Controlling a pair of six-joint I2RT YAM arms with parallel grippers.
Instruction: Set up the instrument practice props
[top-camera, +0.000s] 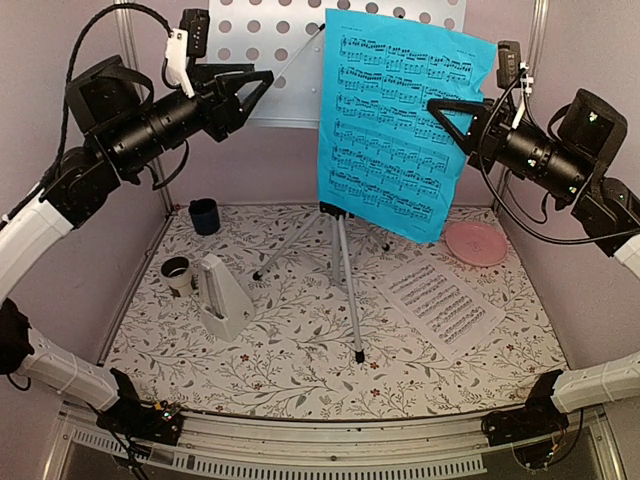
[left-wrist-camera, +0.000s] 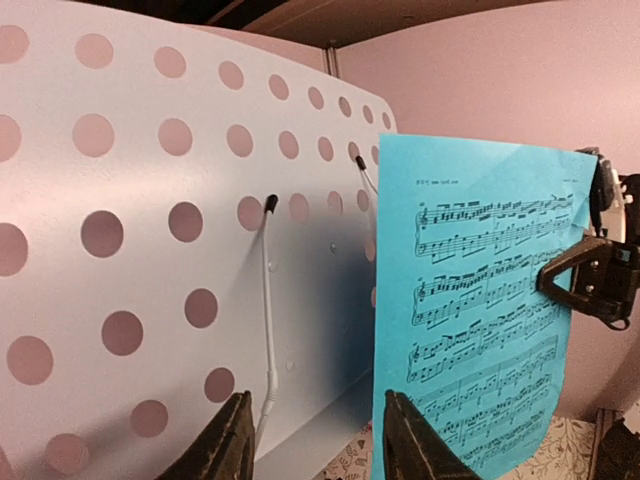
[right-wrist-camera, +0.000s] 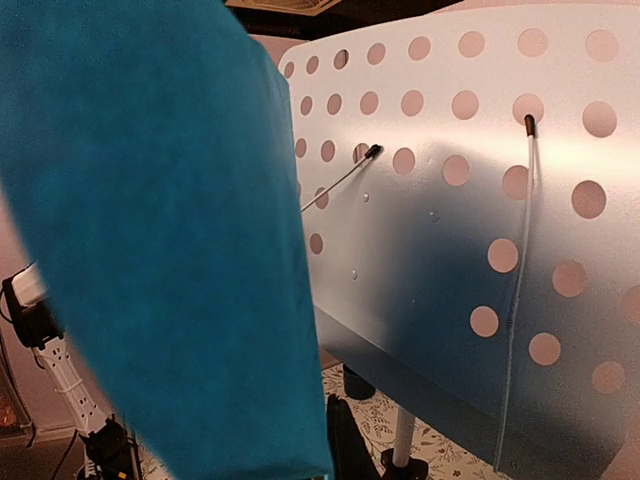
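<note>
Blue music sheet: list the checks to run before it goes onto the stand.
1. Right gripper shut on the blue music sheet at its right edge: ok.
2. Left gripper open and holding nothing: ok.
3. Blue music sheet square to the music stand: not ok, it hangs tilted in front of the desk.
4. Sheet's lower edge seated on the stand's ledge: not ok.
5. Music stand upright on its tripod: ok.
6. White music sheet on the stand: not ok, it lies flat on the table.
</note>
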